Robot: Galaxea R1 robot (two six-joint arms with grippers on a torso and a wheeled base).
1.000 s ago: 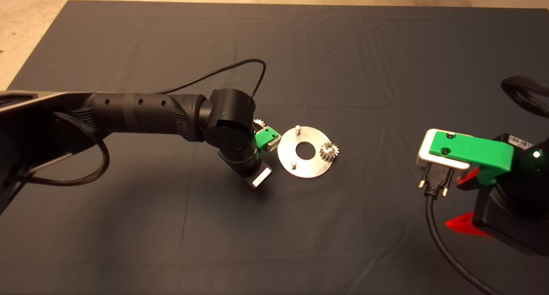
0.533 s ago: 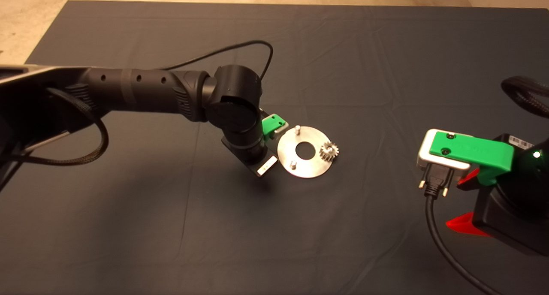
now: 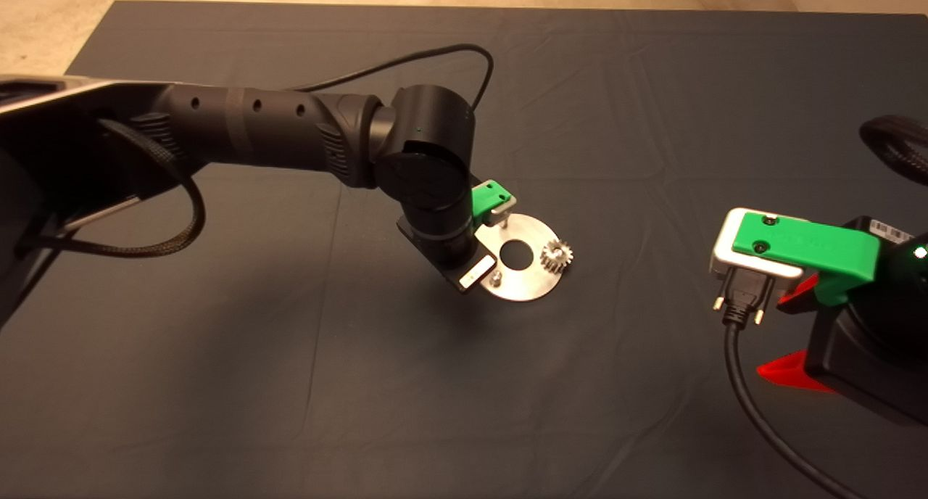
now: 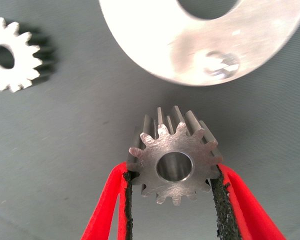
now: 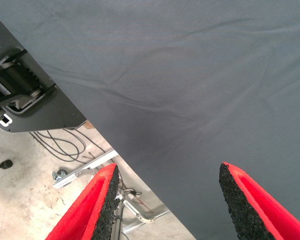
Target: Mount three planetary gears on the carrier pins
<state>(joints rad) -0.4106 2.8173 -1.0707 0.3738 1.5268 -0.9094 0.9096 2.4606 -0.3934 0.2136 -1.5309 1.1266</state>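
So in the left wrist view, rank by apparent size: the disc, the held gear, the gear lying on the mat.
1. Disc, largest though cut off.
2. Held gear, looming close to the camera.
3. Loose gear, probably the same true size, only farther away.

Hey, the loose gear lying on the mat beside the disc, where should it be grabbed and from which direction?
Grip the loose gear across its toothed rim, coming straight down from above: it lies flat on the mat, hole upward, so only the outer teeth are exposed.
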